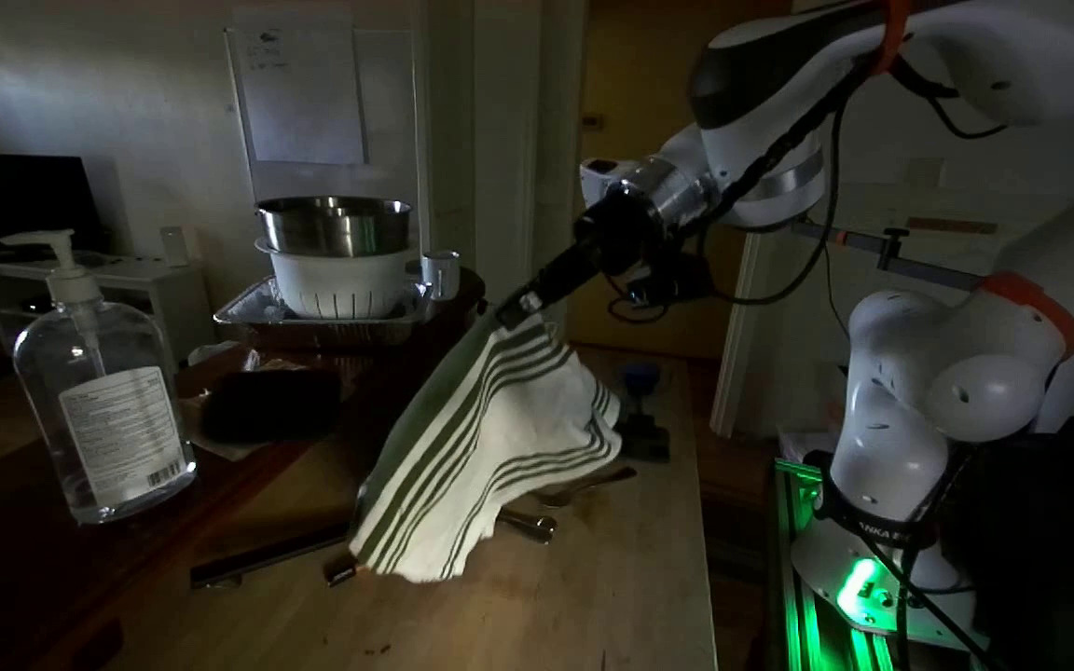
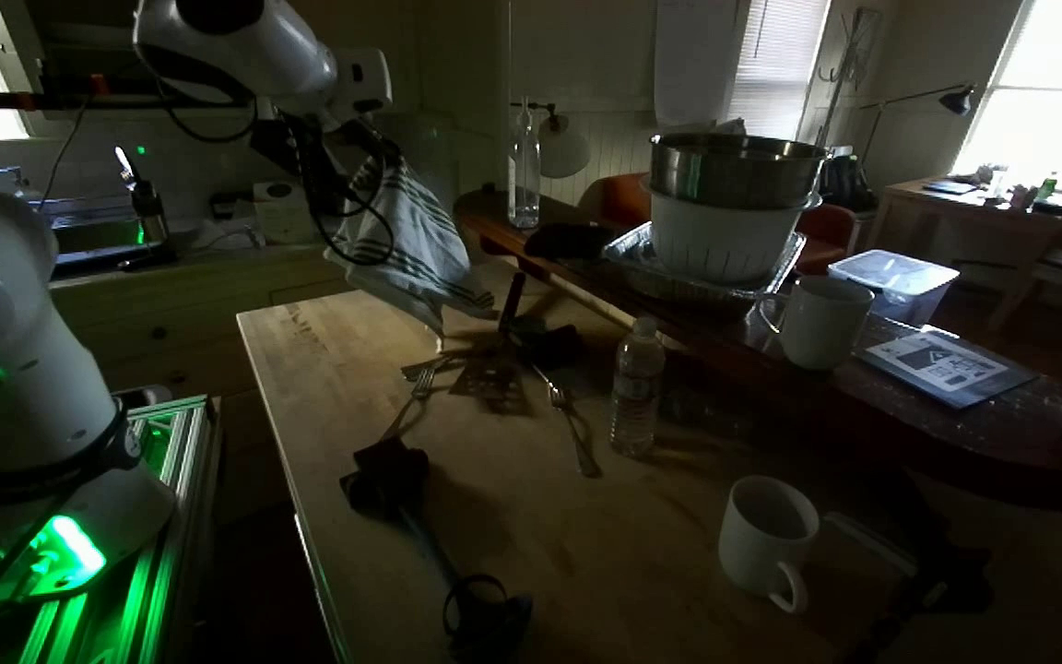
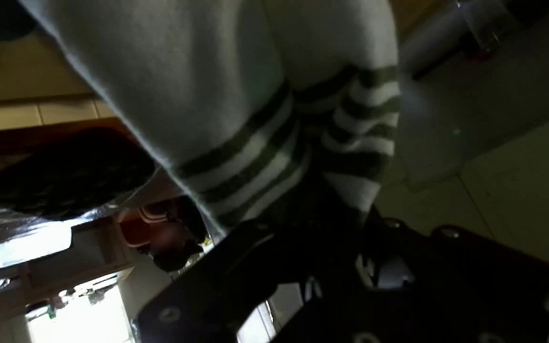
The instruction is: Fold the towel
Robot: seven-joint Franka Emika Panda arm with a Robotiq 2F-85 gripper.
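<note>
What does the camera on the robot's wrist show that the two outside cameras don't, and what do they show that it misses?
Only the wrist view: close up, round screw heads on the gripper.
Only the exterior views, both of them: the robot's white base, lit green, and a metal bowl stacked on a white slotted bowl.
Shared by all: the pale towel with dark stripes, held by the gripper.

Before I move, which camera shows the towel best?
An exterior view: the towel hangs large from the claw, down to its lower edge, stripes distinct. In an exterior view where a cable crosses it, it looks smaller. The wrist view gives only the part nearest the claw, dim and cut off.
</note>
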